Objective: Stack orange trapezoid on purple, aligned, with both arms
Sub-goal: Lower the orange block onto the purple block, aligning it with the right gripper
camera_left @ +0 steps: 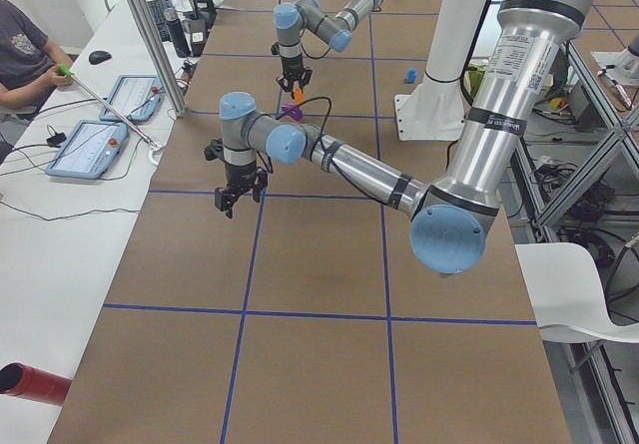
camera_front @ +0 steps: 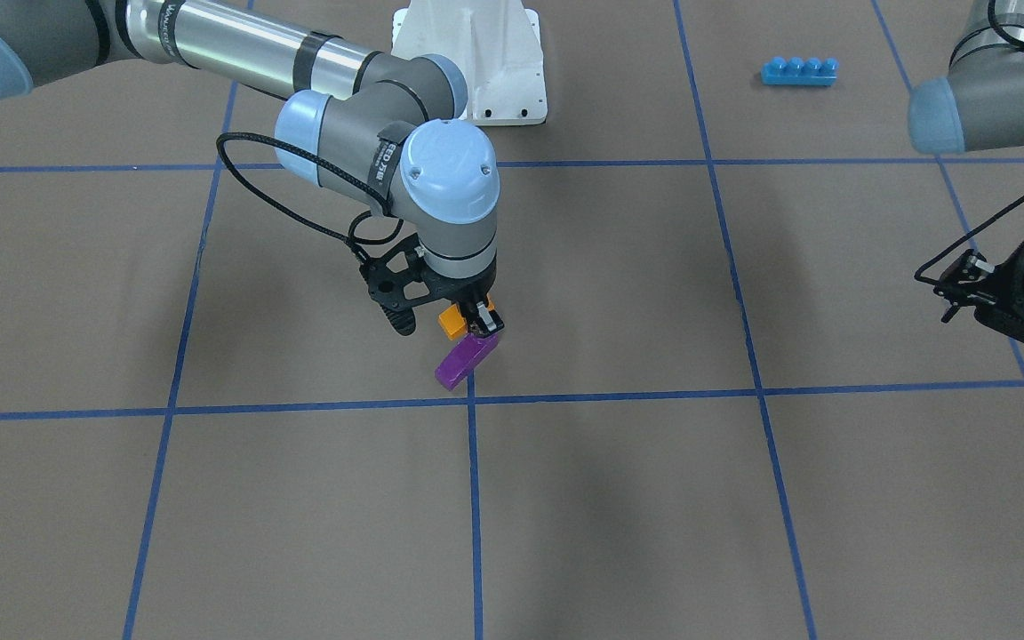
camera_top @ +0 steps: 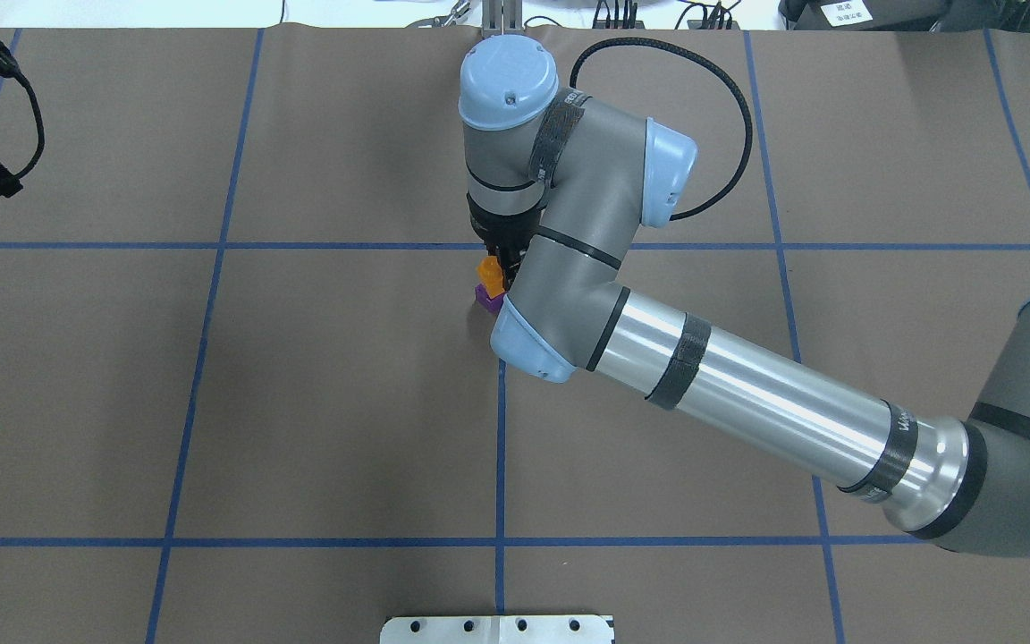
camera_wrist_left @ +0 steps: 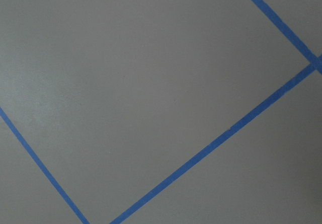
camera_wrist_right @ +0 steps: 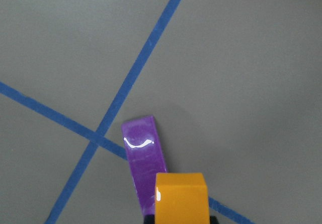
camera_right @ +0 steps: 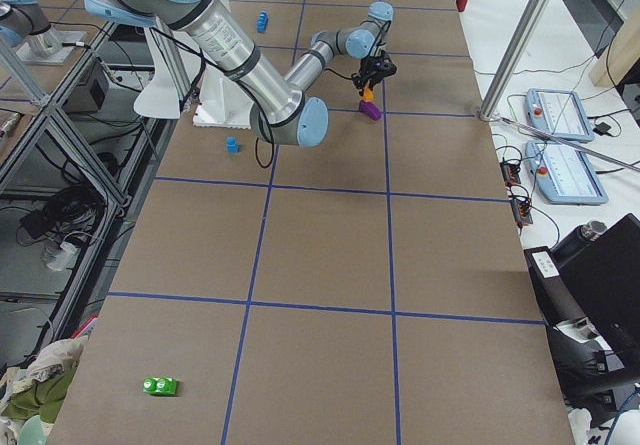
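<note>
Orange trapezoid [camera_wrist_right: 181, 196]: small glossy hard-plastic block, judged v. light, rigid and somewhat slippery. Best held on its two flat parallel side faces, low enough to leave the stud clear, never on the slope, where pads would likely cam off. It sat pinched between the closed fingers of the right gripper [camera_front: 469, 320], hanging over one end of the purple [camera_wrist_right: 143, 158]. Contact btwn the two could not be confirmed from any view. In the right wrist view the purple's long axis ran a little skewed to the orange's edges, so alignment was judged not yet done. The purple lay flat on the brown paper table [camera_front: 619, 498], just beside a crossing of blue tape lines [camera_front: 473, 400]. Same material, so prob. prone to skate on the paper if pushed off-centre; press-down should go straight and square, w/ the purple braced at its free end. Left gripper [camera_front: 961, 289] was well apart over the table, fingers looking spread and empty; its wrist cam showed only paper and tape. Blue four-stud brick [camera_front: 799, 71] lay far off near the base, not involved.
</note>
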### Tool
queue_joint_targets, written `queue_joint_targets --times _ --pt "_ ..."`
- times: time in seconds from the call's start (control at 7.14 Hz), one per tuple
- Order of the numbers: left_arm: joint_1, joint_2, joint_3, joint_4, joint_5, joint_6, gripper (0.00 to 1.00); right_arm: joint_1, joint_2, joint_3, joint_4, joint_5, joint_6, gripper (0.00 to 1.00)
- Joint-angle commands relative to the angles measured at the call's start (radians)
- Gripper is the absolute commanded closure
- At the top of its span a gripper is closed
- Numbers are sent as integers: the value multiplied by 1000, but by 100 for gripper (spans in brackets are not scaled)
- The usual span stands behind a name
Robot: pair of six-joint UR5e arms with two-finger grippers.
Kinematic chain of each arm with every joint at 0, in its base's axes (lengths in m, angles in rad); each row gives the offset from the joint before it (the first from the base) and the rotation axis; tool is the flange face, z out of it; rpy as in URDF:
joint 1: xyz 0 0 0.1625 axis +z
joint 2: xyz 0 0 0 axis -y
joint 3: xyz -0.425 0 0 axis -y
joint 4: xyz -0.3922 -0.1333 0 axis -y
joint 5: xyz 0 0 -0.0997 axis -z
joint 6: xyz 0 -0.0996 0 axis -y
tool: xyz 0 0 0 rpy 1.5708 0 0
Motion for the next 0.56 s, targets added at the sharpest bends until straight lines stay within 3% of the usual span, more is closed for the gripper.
queue_joint_targets --times 0.0,0.42 --pt "1 1 3 0 0 0 0 -2 1 -21 46 -12 -7 100" --pt "2 14 3 0 0 0 0 -2 0 -30 59 -18 -17 100"
